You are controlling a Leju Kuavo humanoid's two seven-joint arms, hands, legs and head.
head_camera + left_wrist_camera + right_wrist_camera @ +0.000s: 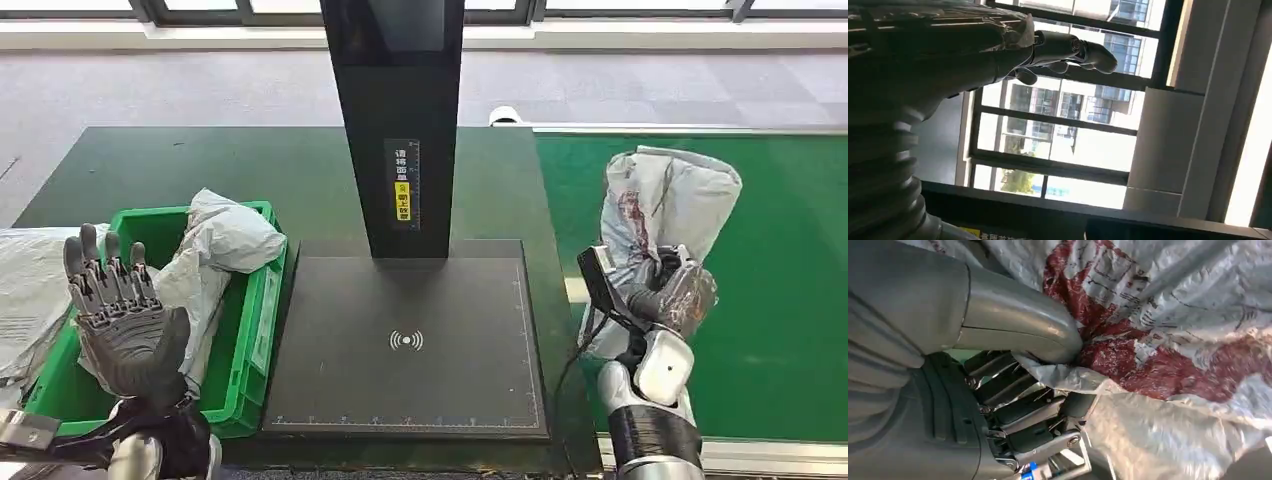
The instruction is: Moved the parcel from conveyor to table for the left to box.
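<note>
A grey plastic parcel (660, 205) with red print is held up above the green conveyor (780, 300) at the right. My right hand (675, 290) grips its near end; up close, the thumb and fingers (1033, 415) pinch the crumpled wrapper (1168, 340). My left hand (120, 315) is raised, palm toward me and fingers spread, above the near left corner of the green box (255, 330); it holds nothing. In the left wrist view the fingers (1073, 50) point at windows.
The green box holds a grey-white parcel (215, 250), and more grey wrapping (30, 290) lies to its left. A black scanner platform (405, 340) with a tall black post (398, 120) occupies the table's middle, between box and conveyor.
</note>
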